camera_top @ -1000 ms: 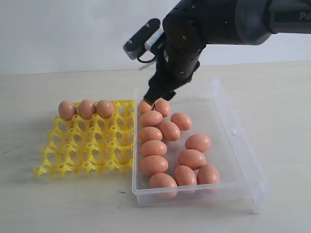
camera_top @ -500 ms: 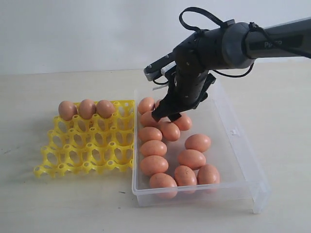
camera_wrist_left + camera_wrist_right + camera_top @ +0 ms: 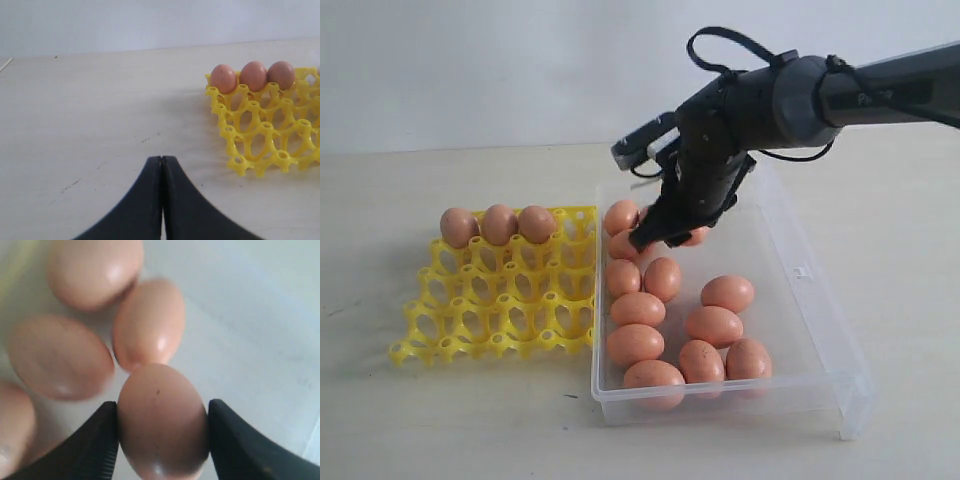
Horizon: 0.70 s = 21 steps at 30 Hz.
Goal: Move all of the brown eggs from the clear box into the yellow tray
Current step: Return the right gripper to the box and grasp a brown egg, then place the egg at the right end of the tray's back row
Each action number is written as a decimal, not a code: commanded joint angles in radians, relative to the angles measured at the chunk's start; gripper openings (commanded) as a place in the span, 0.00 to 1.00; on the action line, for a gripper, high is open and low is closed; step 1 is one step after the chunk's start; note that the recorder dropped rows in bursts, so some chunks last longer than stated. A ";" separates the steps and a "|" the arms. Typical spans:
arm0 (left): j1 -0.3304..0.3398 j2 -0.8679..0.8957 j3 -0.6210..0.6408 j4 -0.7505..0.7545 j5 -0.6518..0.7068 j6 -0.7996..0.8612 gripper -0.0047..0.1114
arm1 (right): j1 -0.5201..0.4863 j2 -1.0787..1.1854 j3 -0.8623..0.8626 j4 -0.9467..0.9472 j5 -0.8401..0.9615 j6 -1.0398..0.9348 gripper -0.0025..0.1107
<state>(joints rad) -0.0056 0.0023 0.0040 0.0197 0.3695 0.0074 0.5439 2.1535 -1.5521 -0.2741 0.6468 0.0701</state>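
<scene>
The clear box point(image 3: 817, 330) holds several brown eggs point(image 3: 713, 325) lying loose. My right gripper point(image 3: 665, 232) reaches down into the box's far left part. In the right wrist view it is shut on one brown egg point(image 3: 162, 420), with a finger point(image 3: 97, 440) pressed on each side and other eggs point(image 3: 148, 322) just beyond. The yellow tray point(image 3: 500, 300) lies left of the box, with three eggs point(image 3: 499, 223) in its far row. My left gripper point(image 3: 162, 159) is shut and holds nothing, well above bare table, apart from the tray point(image 3: 265, 145) and its eggs point(image 3: 253, 75).
The box and tray sit side by side on a pale tabletop point(image 3: 440, 420). A white wall point(image 3: 470, 70) stands behind. The left arm does not show in the exterior view.
My right gripper came almost straight down in the box's far left part, among the eggs and shut on one. A neighbouring egg has shifted and now stands more upright.
</scene>
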 commanded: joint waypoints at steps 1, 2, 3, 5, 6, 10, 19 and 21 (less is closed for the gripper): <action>-0.005 -0.002 -0.004 -0.004 -0.009 0.000 0.04 | 0.002 -0.062 0.007 0.197 -0.275 -0.026 0.02; -0.005 -0.002 -0.004 -0.004 -0.009 0.000 0.04 | 0.005 -0.062 0.015 0.243 -0.364 -0.046 0.02; -0.005 -0.002 -0.004 -0.004 -0.009 0.000 0.04 | 0.012 -0.060 0.023 0.274 -0.421 -0.052 0.02; -0.005 -0.002 -0.004 -0.004 -0.009 0.000 0.04 | 0.021 -0.049 0.052 0.290 -0.563 -0.050 0.02; -0.005 -0.002 -0.004 -0.004 -0.009 0.000 0.04 | 0.027 -0.045 0.064 0.292 -0.627 -0.042 0.02; -0.005 -0.002 -0.004 -0.004 -0.009 0.000 0.04 | 0.041 0.001 0.111 0.253 -0.824 -0.006 0.02; -0.005 -0.002 -0.004 -0.004 -0.009 0.000 0.04 | 0.049 0.143 0.110 -0.073 -1.010 0.297 0.02; -0.005 -0.002 -0.004 -0.004 -0.009 0.000 0.04 | 0.049 0.149 0.110 -0.073 -1.010 0.297 0.05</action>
<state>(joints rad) -0.0056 0.0023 0.0040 0.0197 0.3695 0.0074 0.5925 2.2981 -1.4415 -0.3353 -0.3407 0.3614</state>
